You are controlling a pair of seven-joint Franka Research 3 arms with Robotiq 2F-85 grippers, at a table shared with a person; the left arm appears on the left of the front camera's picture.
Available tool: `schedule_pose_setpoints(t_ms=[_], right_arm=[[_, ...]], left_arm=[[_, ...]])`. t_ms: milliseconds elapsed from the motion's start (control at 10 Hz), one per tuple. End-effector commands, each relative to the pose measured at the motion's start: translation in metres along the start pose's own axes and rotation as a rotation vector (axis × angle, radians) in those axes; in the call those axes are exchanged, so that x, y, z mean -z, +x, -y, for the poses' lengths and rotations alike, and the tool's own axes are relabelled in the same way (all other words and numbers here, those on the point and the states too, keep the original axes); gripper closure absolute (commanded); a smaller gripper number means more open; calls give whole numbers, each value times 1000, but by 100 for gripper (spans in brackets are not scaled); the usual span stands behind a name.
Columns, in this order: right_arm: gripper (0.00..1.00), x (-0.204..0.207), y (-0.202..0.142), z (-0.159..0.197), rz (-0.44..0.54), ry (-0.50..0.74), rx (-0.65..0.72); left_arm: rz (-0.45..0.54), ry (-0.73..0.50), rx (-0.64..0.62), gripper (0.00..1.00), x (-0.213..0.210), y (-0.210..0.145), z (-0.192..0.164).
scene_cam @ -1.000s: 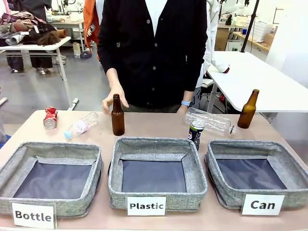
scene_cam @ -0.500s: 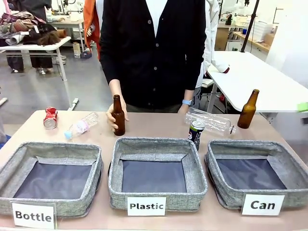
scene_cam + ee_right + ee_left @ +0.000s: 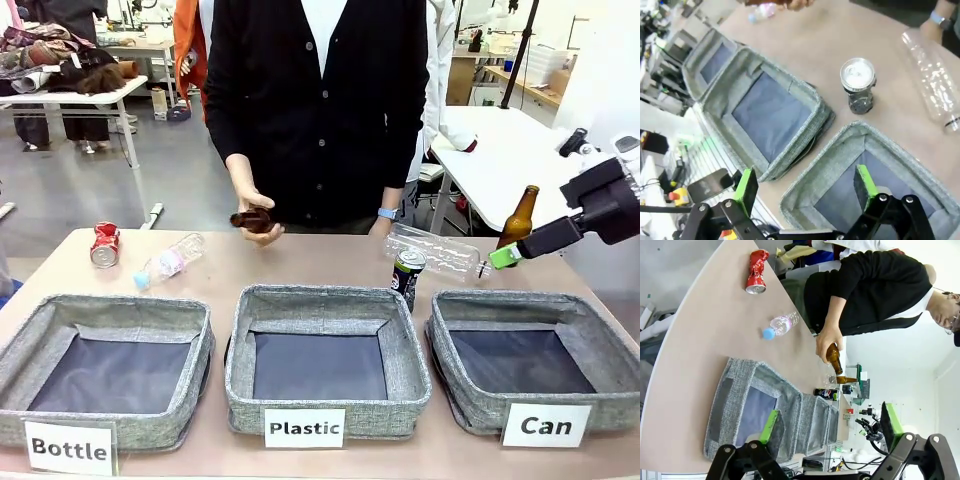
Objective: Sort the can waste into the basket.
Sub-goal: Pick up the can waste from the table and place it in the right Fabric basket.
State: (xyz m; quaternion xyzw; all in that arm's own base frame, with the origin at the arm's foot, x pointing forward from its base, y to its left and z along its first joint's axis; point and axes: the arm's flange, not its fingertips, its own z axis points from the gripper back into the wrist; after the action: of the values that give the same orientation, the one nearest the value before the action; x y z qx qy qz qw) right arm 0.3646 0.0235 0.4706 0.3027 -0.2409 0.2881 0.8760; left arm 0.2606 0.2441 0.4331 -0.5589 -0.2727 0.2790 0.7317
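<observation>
The black and silver can (image 3: 407, 276) stands upright on the table between the "Plastic" bin and the grey basket (image 3: 520, 301) labelled "Can" at the right. The red can (image 3: 104, 244) lies at the far left. My right gripper (image 3: 505, 256) hangs open above the basket's far edge, right of the black can. In the right wrist view the black can (image 3: 857, 85) is ahead, and the basket (image 3: 840, 137) lies under my open right gripper (image 3: 806, 185). The left wrist view looks along the table past the open left gripper (image 3: 830, 422) at the red can (image 3: 756, 272) and the black can (image 3: 827, 393).
A person's hand holds a brown bottle (image 3: 252, 218) lifted above the table's far middle. Another brown bottle (image 3: 517, 225) stands just behind my right gripper. Clear plastic bottles lie at the left (image 3: 170, 260) and behind the black can (image 3: 440, 252). Bins "Bottle" (image 3: 110, 305) and "Plastic" (image 3: 320, 297) line the front.
The person's hand took hold of the middle brown bottle and lifted it off the table. My right arm came into the front view from the right.
</observation>
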Motion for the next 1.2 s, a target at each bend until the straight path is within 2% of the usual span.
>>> schedule_pose_setpoints(t_ms=[0, 200, 300, 500, 600, 700, 800, 1000, 1100], right_arm=[[0, -15, -6, -3, 3, 25, 75], [0, -7, -3, 2, 6, 11, 31], [0, 3, 7, 13, -86, 46, -105], [0, 17, 29, 34, -126, 98, -335], [0, 27, 38, 48, -172, 75, -429], [0, 35, 45, 62, -189, 132, -533], [0, 42, 51, 69, -203, 175, -601], [0, 60, 59, 90, -173, 253, -720], [0, 66, 62, 102, -160, 243, -728]], left_arm=[[-2, -15, 20, 0, -2, 1, -1], [-2, -15, 20, 0, -2, 1, -1], [-2, -15, 20, 0, -2, 1, -1], [-2, -15, 20, 0, -2, 1, -1], [0, 0, 0, 0, 0, 0, 0], [-13, -51, -37, 0, -29, -4, 23], [-75, -134, 32, 0, -75, -17, 59], [-195, -213, 26, 0, -128, -30, 82], [-201, -182, 63, 0, -142, -34, 82]])
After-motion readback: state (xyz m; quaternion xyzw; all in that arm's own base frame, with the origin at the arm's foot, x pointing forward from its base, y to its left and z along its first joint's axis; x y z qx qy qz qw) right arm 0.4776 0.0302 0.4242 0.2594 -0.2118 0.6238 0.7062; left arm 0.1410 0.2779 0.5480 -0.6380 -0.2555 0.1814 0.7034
